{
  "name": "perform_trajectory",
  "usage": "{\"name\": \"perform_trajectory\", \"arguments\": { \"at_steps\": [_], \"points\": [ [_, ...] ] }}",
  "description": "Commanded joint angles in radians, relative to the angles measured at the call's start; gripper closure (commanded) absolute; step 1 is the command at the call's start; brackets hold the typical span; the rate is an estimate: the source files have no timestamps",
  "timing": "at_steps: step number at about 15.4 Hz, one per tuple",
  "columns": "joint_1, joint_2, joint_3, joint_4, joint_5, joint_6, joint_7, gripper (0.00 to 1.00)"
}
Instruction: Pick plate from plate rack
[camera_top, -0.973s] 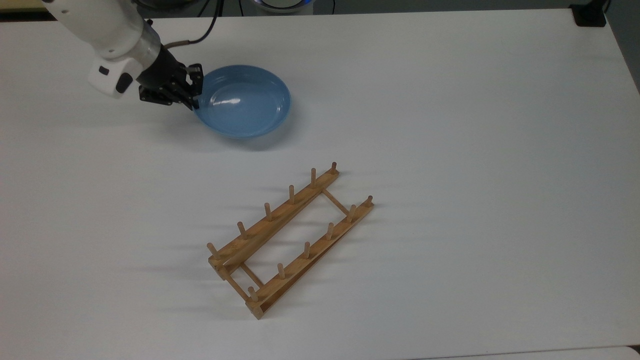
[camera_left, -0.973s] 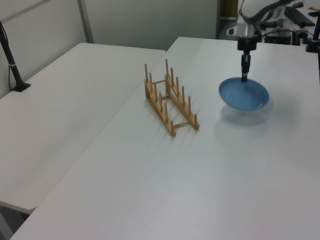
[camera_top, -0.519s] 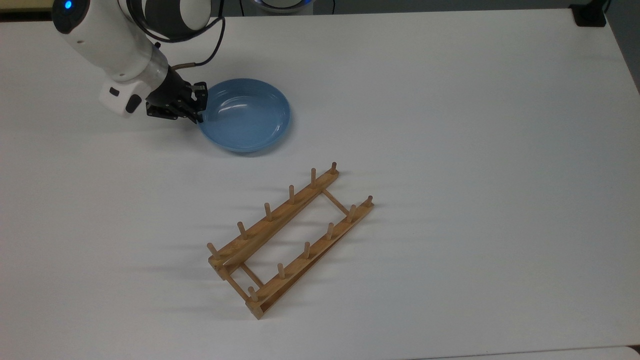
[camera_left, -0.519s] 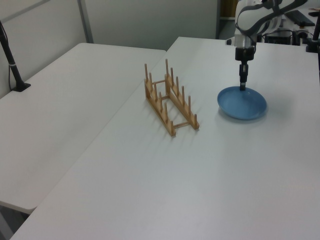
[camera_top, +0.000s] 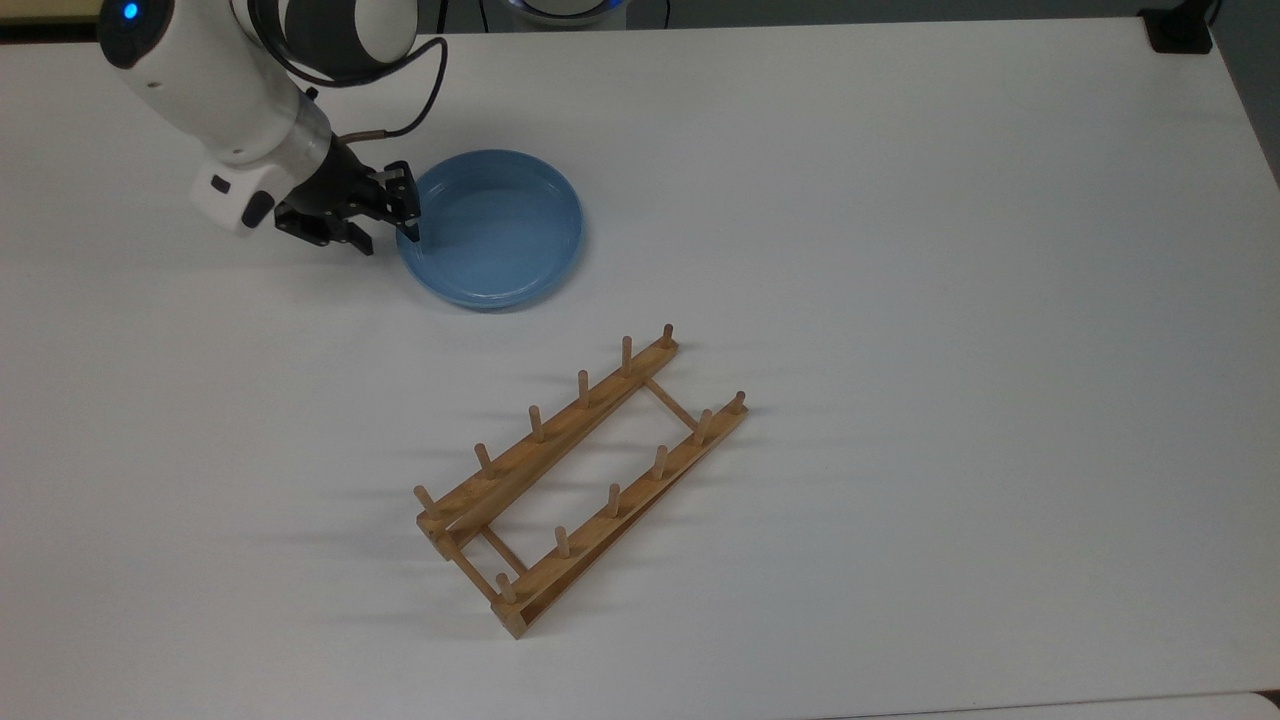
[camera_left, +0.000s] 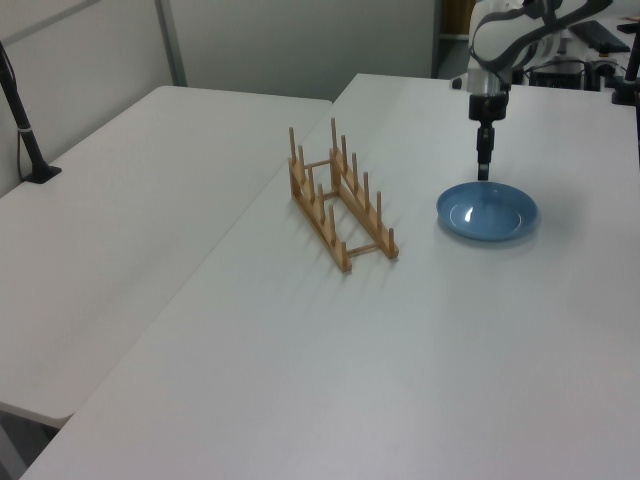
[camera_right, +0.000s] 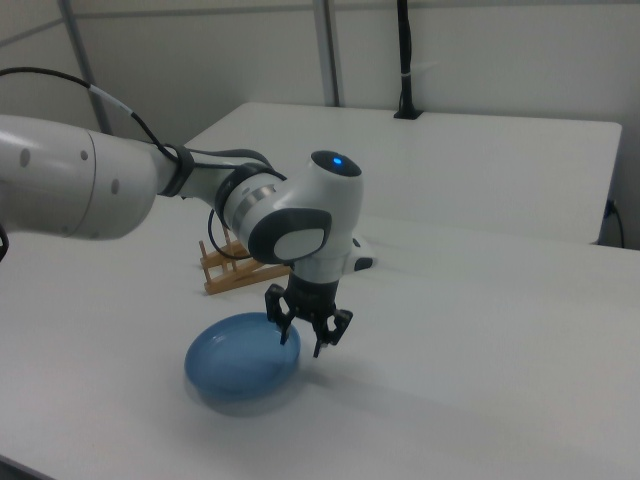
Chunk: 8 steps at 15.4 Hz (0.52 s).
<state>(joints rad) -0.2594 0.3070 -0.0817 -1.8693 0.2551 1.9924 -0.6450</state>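
The arm reaches down steeply, its hand (camera_right: 305, 341) pointing at the desk (camera_top: 900, 250) with fingers spread wide, straddling the plate's rim. The plate (camera_top: 492, 228) lies flat on the desk, well apart from the rack (camera_top: 580, 478).

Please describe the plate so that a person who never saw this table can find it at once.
On the white table, find the robot's gripper, at the top view's upper left. The plate lies flat beside it, apart from the wooden rack. It is the one round, glossy, light-blue thing.
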Motion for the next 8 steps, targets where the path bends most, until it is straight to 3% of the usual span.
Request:
{"name": "perform_trajectory", "arguments": {
  "at_steps": [1,5,8],
  "points": [
    [0.005,-0.089,-0.006,0.045,0.019,-0.067,0.100,0.00],
    [0.019,-0.233,0.005,0.122,0.016,-0.199,0.356,0.00],
    [0.084,-0.278,-0.009,0.211,0.012,-0.334,0.555,0.00]
  ]
}}
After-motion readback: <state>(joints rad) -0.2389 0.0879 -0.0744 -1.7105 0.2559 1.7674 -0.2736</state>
